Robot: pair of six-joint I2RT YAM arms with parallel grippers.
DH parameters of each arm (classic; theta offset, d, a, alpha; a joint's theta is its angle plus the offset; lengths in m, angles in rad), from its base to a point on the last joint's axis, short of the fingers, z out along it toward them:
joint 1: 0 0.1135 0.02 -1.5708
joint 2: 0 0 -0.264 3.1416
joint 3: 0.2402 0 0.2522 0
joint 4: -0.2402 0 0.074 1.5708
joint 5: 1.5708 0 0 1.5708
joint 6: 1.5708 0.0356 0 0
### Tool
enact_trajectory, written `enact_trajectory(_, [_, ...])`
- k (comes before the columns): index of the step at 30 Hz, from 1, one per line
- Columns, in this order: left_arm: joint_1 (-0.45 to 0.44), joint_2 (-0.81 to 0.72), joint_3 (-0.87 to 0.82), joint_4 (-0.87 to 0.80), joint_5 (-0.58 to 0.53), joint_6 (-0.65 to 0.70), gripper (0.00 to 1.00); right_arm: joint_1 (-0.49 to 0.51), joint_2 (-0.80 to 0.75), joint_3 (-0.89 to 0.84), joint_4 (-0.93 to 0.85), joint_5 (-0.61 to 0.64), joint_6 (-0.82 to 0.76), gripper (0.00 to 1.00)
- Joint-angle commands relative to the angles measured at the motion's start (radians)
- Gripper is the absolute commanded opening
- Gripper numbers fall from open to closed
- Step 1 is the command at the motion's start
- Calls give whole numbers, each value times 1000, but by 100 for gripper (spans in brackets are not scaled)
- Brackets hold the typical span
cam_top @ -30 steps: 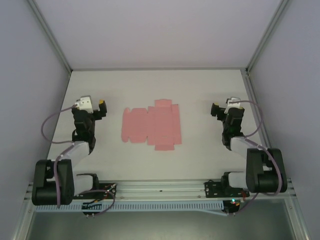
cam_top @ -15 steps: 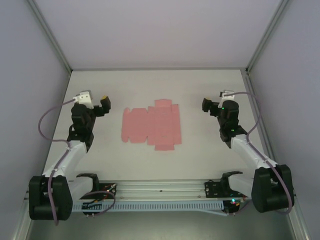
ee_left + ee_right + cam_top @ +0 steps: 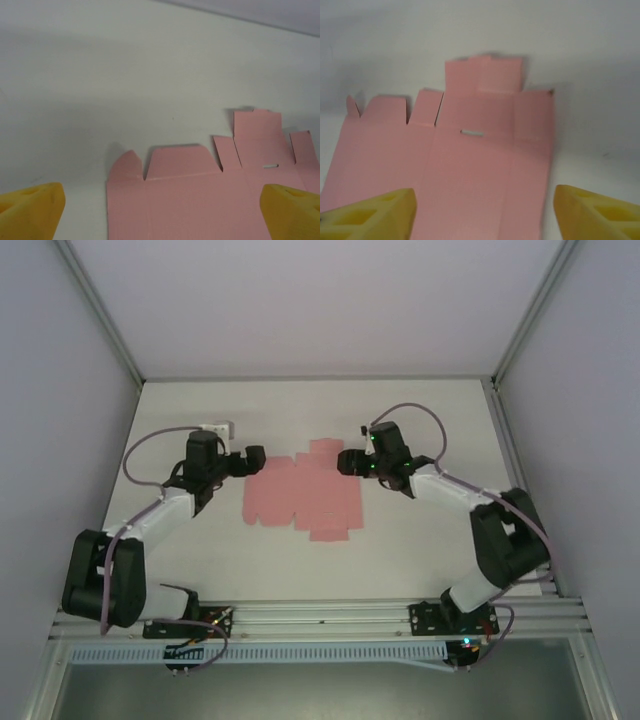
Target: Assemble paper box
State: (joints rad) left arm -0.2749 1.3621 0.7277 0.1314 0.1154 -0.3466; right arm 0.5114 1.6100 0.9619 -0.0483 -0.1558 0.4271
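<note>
The paper box [image 3: 302, 490] lies flat and unfolded on the white tabletop [image 3: 300, 405], about midway between the two arms. It is a single pink sheet with creases and flaps. From above, its long axis runs left to right across the tabletop. A flap sticks out toward the far side and another toward the near side, both close to its right end. Smaller tabs line the far edge to the left of those. One narrow slot [image 3: 471, 133] is cut into the panel below the far flap.

The left pincer [image 3: 256, 456] sits at the far-left corner of the sheet and points right, toward it. In the left wrist view its two yellow fingers [image 3: 31, 210] stand wide apart in the bottom corners of the picture, with the left part of the sheet between them. They grip nothing. They do not touch the card.

The right pincer [image 3: 346, 461] sits at the sheet's right edge near the far flap and points left. Its two yellow fingers [image 3: 370, 216] are also spread wide — the sheet's right part lies between them, ungripped. There is no contact with the card here either.

Count: one pink sheet, two arms, two pincers — each with two yellow fingers.
</note>
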Motion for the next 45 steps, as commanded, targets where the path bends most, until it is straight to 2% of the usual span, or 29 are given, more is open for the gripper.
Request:
enact_trajectory(1, [-1,41,25,-87,83,-44,100,14,91,50,-57,-110,71,64])
enact_trajectory(6, [2,65,10,-127,96,-59,100,13,188,76,-99,-69,78,56])
enact_trajectory(10, [14,72,4,-157,83,-58,100,11,212,53,-125,7,70,56])
enact_trajectory(17, [25,147,16,-151,157,-56,100,-4,260,-30,-62,5,101,46])
enact_trajectory(20, [30,186,33,-136,176,-44,100,-17,256,-60,-41,1,90,45])
enact_trajectory(29, [118,345,215,-157,190,126,100,-41,250,-78,-21,-54,29,44])
enact_trajectory(34, [130,509,359,-229,370,250,100,-47,254,-84,-4,-85,26,42])
enact_trajectory(36, [131,554,399,-253,395,294,98,-48,252,-87,3,-102,21,42])
enact_trajectory(39, [136,600,434,-259,439,306,97,-50,255,-86,8,-116,17,42])
enact_trajectory(45, [135,606,418,-254,592,344,86,-54,263,-89,19,-134,24,42])
